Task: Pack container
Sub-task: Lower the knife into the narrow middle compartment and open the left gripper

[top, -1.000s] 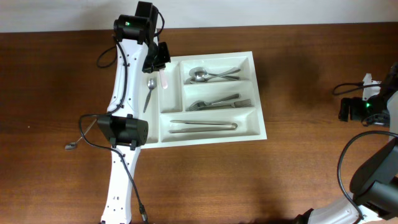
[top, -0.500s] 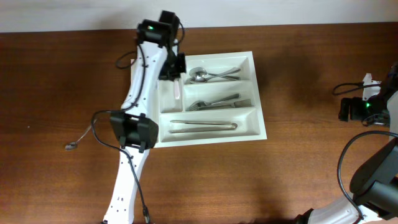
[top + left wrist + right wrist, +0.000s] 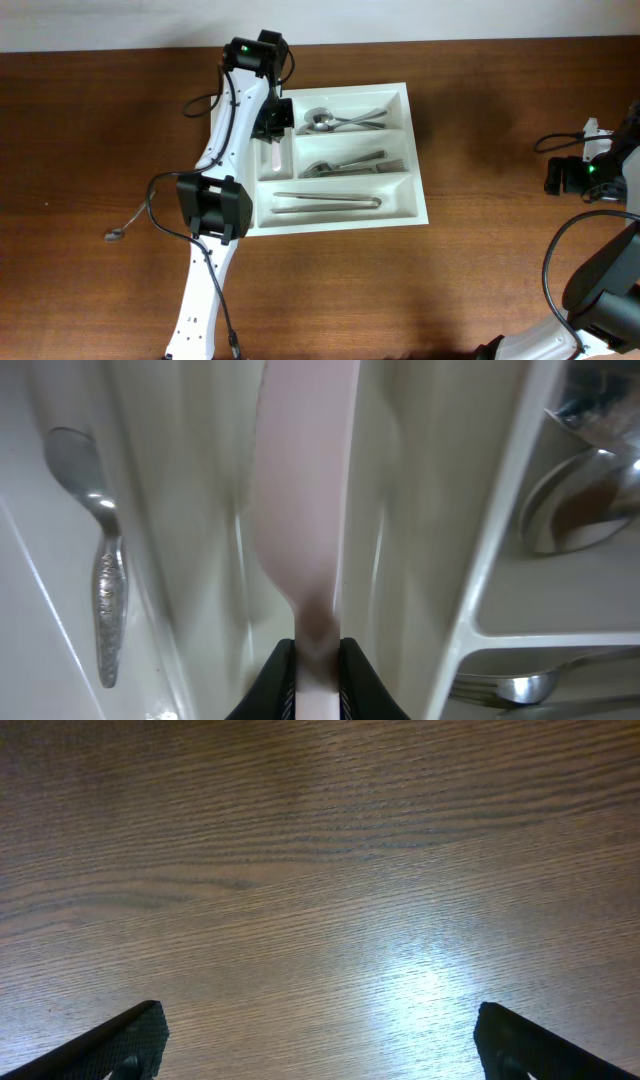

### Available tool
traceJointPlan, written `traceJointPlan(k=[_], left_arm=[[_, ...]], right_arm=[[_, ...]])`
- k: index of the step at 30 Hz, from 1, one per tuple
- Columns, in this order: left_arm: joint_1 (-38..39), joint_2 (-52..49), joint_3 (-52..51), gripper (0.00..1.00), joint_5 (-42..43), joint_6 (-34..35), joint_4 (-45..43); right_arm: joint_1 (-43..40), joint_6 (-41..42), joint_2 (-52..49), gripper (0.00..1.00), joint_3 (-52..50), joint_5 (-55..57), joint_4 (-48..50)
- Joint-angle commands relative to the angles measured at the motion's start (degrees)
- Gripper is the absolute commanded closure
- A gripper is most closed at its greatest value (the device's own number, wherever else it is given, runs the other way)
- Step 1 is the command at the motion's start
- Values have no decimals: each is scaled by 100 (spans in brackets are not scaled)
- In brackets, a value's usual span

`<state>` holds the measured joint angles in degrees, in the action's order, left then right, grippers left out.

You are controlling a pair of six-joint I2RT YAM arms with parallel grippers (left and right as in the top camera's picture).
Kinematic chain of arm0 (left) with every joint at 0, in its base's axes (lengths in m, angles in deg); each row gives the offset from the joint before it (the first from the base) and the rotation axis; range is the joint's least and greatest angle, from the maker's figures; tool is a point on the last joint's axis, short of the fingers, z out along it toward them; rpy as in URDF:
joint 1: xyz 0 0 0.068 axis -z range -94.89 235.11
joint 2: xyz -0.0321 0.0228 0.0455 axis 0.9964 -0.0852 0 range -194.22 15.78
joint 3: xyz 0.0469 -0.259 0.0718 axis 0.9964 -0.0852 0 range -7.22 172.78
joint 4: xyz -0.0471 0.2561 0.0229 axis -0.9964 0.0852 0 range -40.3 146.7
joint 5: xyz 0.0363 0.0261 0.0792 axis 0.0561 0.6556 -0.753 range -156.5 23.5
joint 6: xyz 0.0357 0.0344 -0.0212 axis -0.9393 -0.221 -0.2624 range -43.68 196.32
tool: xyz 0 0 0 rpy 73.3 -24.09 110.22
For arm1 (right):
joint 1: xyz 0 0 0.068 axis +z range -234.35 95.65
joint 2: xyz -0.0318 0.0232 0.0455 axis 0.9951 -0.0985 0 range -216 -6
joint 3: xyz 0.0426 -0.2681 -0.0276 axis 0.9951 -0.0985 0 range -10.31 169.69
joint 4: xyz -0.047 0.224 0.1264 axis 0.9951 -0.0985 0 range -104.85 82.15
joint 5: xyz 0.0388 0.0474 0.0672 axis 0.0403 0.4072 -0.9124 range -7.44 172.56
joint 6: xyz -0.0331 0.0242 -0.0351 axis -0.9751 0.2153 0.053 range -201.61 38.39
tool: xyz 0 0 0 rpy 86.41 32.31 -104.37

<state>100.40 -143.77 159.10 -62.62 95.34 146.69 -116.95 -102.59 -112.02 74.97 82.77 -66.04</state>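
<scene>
The container (image 3: pixel 342 226) is a white cutlery tray lying on the brown table. My left gripper (image 3: pixel 276 118) (image 3: pixel 318 652) hangs over its second narrow compartment from the left, shut on the handle of a pale pink flat utensil (image 3: pixel 276 155) (image 3: pixel 305 480). The utensil points down the length of that compartment. A small metal spoon (image 3: pixel 103 580) lies in the narrow compartment to the left. Far off at the right edge of the table, my right gripper (image 3: pixel 320 1030) stands open over bare wood, with nothing between its fingers.
The long compartments hold spoons (image 3: pixel 335 120) (image 3: pixel 585 510), forks (image 3: pixel 355 164) and long metal pieces (image 3: pixel 326 202). A small metal spoon (image 3: pixel 116 235) lies on the table at the left. The right arm (image 3: pixel 590 172) sits near the right edge.
The left gripper has carried the pink utensil slightly rightwards and towards the front, over the second narrow compartment. The right arm has not moved.
</scene>
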Motion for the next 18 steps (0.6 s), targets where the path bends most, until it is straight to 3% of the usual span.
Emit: traceJointPlan(k=[1, 6, 9, 10, 18], left_arm=[[-55, 275, -33, 85, -173, -72, -26], [-55, 275, -33, 63, -173, -72, -26], [-57, 275, -33, 21, -173, -72, -26], [-57, 275, -33, 14, -175, -72, -26], [-225, 717, 101, 14, -177, -118, -39]], right_arm=[[-4, 42, 63, 1, 4, 48, 17], [-4, 42, 63, 1, 4, 48, 17], [-4, 42, 63, 1, 4, 48, 17], [-4, 42, 63, 1, 4, 48, 17], [-4, 42, 63, 1, 4, 48, 17]])
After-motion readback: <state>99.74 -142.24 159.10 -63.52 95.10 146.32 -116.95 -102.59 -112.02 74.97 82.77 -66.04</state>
